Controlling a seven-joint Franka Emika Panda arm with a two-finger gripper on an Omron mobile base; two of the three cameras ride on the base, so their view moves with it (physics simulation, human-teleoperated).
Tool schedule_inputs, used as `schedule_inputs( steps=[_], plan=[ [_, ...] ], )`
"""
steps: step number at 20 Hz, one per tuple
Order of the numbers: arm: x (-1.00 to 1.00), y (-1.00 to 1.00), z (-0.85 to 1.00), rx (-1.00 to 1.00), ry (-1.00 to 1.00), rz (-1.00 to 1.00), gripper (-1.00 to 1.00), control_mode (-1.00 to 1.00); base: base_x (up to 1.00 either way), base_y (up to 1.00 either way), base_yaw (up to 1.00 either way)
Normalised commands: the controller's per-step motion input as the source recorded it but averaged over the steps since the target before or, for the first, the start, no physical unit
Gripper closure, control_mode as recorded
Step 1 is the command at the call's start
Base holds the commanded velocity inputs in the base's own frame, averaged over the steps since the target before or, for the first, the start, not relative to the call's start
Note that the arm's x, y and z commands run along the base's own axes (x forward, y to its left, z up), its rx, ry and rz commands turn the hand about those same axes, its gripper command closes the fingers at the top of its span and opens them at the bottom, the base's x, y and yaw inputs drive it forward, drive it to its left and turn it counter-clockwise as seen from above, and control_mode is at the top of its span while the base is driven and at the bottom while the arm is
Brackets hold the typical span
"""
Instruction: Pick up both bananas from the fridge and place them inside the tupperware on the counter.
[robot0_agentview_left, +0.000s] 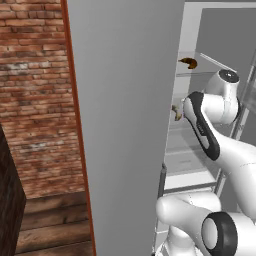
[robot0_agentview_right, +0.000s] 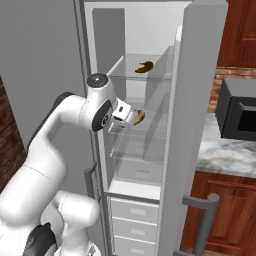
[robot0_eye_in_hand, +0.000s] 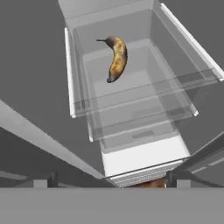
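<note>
The fridge (robot0_agentview_right: 145, 30) stands open, with its grey door (robot0_agentview_left: 125, 125) swung wide. One brown-spotted banana (robot0_agentview_right: 144, 67) lies on the upper glass shelf, the same banana (robot0_agentview_left: 188, 62) from the other side. A second banana (robot0_agentview_right: 139, 117) lies on the middle shelf and appears in the hand view as the banana (robot0_eye_in_hand: 117, 59), well ahead of the fingertips. My gripper (robot0_agentview_right: 129, 121) hovers at the front of that shelf, just short of the banana. It is open (robot0_eye_in_hand: 111, 181), with nothing between its fingers. The tupperware is out of view.
A black microwave (robot0_agentview_right: 239, 116) stands on the marble counter (robot0_agentview_right: 227, 157) right of the fridge, over reddish-brown cabinets (robot0_agentview_right: 220, 200). Glass shelves and drawers fill the fridge below the gripper. A brick wall (robot0_agentview_left: 35, 90) lies left of the door.
</note>
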Motion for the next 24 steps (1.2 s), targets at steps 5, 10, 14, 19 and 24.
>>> schedule_inputs(
  steps=[5, 10, 14, 19, 24],
  plan=[
    [0.39, -0.31, -0.05, 0.04, -0.01, -0.11, -1.0, -1.0, 0.0, 0.0, 0.0],
    [0.31, -0.23, -0.15, 0.0, -0.11, 0.0, -1.0, -1.0, 0.0, 0.0, 0.0],
    [0.4, -0.16, -0.21, 0.0, 0.0, 0.01, -1.0, -1.0, 0.0, 0.0, 0.0],
    [0.45, -0.03, -0.18, 0.0, 0.0, 0.0, -1.0, -1.0, 0.0, 0.0, 0.0],
    [0.44, 0.0, -0.15, 0.0, 0.0, 0.0, -1.0, -1.0, 0.0, 0.0, 0.0]
  ],
)
